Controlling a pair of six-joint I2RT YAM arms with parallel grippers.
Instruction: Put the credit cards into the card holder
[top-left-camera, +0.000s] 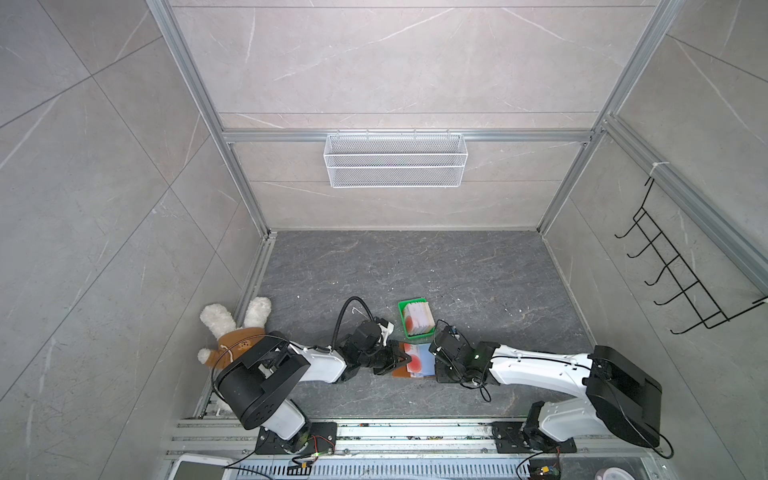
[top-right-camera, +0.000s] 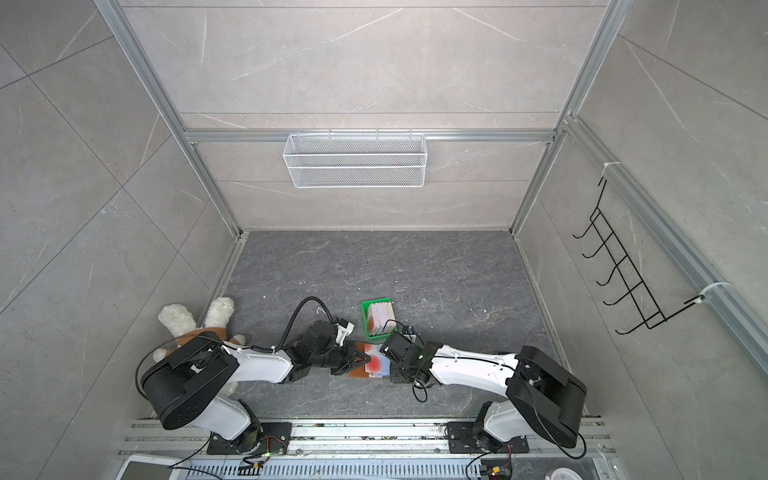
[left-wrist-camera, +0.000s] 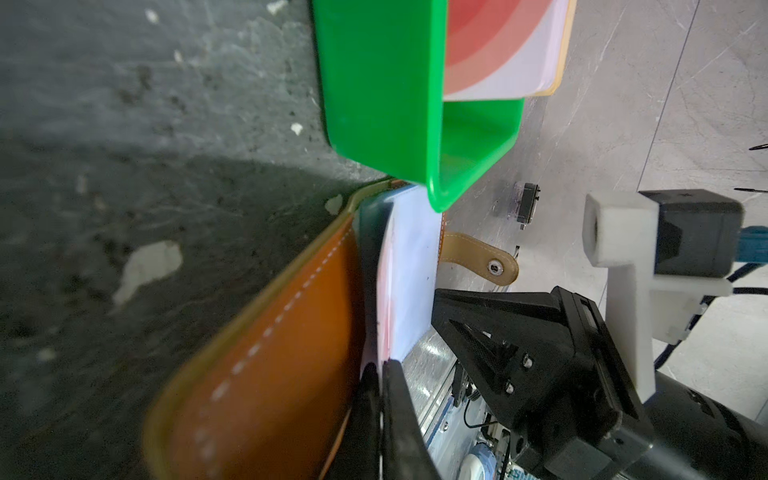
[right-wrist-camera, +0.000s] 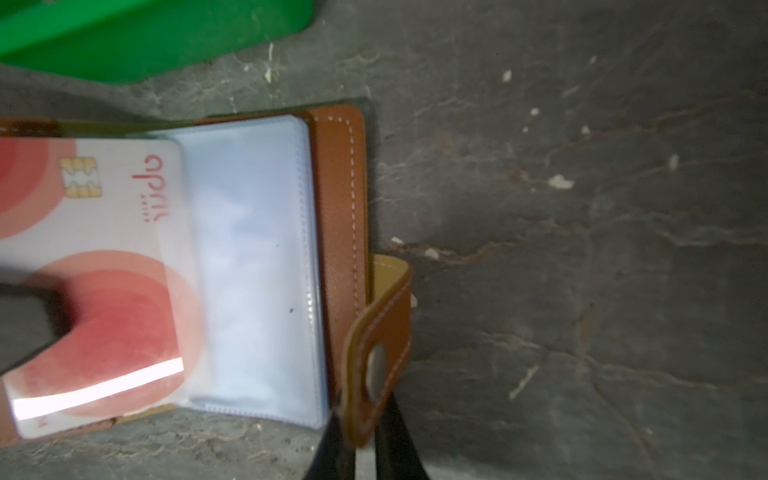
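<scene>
The tan-brown card holder lies open on the dark floor between my arms, its clear sleeves facing up. My left gripper is shut on one pinkish-white credit card with red-orange circles. That card's leading edge sits a short way inside a sleeve. My right gripper is shut on the holder's snap tab. More credit cards stand stacked in the green tray just behind the holder.
A plush rabbit lies at the left wall beside the left arm. A white wire basket hangs on the back wall and a black hook rack on the right wall. Aluminium rails run along the front edge.
</scene>
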